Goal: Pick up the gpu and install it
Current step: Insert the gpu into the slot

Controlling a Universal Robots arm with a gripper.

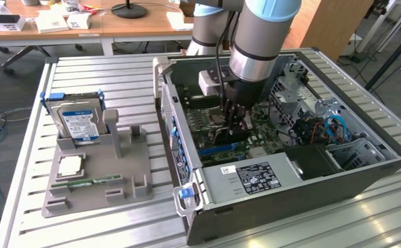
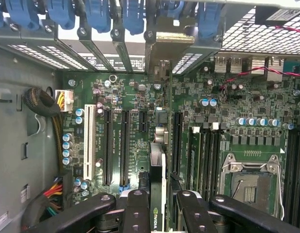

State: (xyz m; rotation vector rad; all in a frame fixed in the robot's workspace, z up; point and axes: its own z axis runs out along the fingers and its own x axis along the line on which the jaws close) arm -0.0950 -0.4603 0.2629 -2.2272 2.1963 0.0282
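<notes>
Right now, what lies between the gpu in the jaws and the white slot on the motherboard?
In the wrist view, two long black slots and one short black slot lie between the gpu and the white slot, all empty.

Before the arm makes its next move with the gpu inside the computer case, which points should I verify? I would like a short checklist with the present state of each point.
1. Grip: the hand is closed on the gpu, one finger on each face: ok.
2. Attitude: the card stands edge-on to the motherboard: ok.
3. Direction: it runs parallel to the long black slots: ok.
4. Bottom edge exactly over one slot: cannot tell.
5. Card seated in a slot: cannot tell.
6. Obstacles: the cable bundle lies well aside from the card: ok.
</notes>
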